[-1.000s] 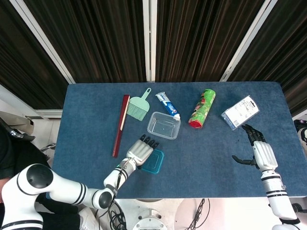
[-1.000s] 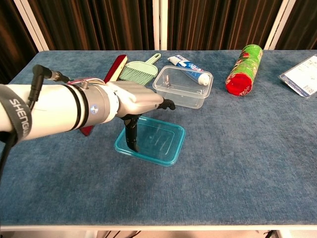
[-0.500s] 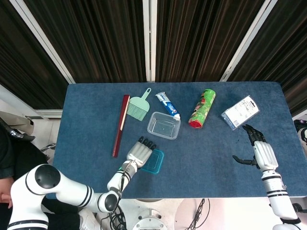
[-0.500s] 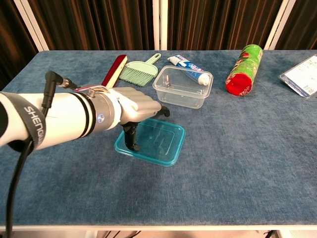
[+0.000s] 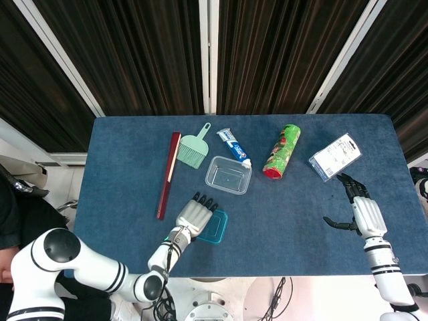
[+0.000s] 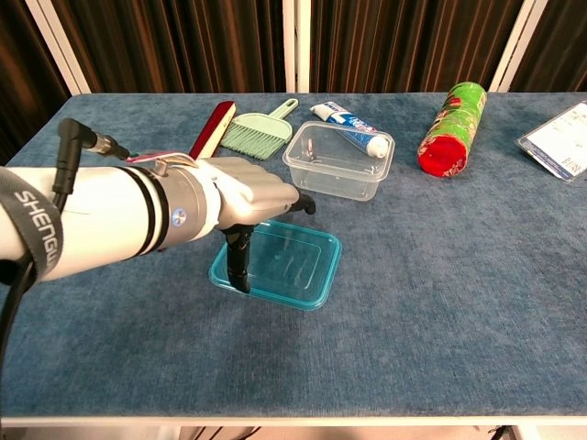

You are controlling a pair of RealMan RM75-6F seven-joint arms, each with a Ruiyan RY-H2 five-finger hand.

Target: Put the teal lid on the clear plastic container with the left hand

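Lid (image 6: 280, 264) lies uncapped at 6 o'clock of container (image 6: 337, 160); left hand (image 6: 243, 192) fingers apart above it, grasp pending.

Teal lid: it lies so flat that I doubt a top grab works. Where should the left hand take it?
Grip the teal rectangular plastic lid by its near-left rim, coming from the left: it lies flat, only edges give purchase, and the left hand is already there.
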